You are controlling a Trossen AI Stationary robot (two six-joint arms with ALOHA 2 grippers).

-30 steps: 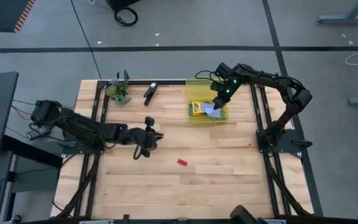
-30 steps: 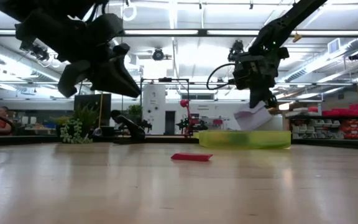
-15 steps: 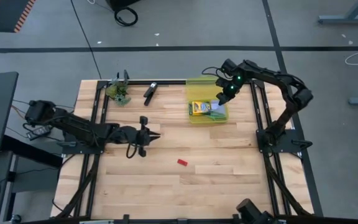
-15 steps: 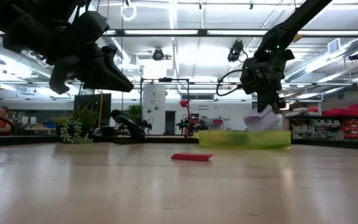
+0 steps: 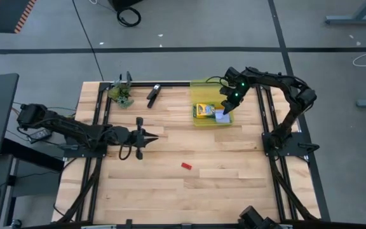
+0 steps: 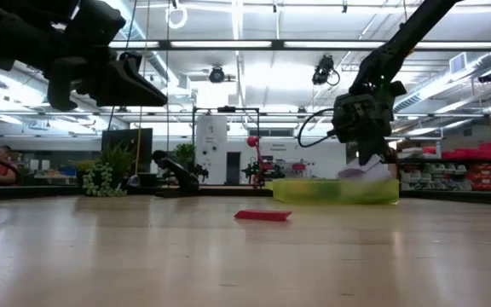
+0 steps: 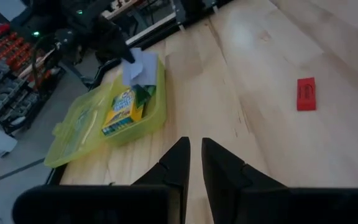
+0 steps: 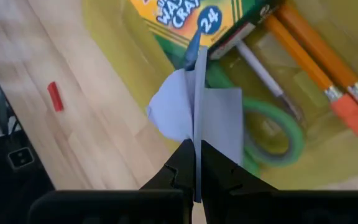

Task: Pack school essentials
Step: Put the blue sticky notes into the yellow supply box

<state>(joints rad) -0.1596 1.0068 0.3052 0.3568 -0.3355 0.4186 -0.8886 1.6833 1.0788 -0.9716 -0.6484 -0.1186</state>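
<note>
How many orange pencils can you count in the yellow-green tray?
2. Both orange pencils lie side by side in the tray, beside the crayon box and the green-handled scissors. More may be hidden under the blue pad.

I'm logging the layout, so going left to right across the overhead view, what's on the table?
Left gripper → red piece → crayon box → light-blue pad, pinched by the right gripper.

Dark jointed arms, black cables, green lights.
</note>
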